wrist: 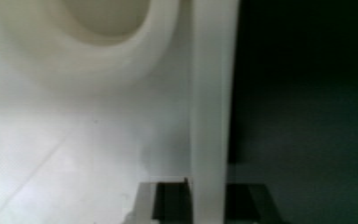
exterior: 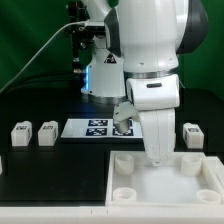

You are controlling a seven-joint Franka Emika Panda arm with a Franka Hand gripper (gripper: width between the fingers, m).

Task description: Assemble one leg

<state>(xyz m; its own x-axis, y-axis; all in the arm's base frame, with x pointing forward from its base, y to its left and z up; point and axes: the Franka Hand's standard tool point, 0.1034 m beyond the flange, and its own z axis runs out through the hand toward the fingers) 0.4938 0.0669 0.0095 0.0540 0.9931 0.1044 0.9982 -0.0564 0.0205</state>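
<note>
White legs (exterior: 20,133) with black-and-white tags, white tray part (exterior: 175,190), black table (exterior: 40,185), green backdrop (exterior: 30,40)

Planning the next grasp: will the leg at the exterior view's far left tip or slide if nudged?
The leg looks like a rigid moulded block, probably stiff. Small beside the tray part, so likely light; a nudge may slide it on the black table. Squat with flat faces, so rolling or tipping seems unlikely.

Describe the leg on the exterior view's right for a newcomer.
Find the big white tray at the front. Behind its corner on the exterior view's right sits the leg, a small white block. Another sits beside it, mostly hidden behind the gripper; two like it pair up on the opposite side.
</note>
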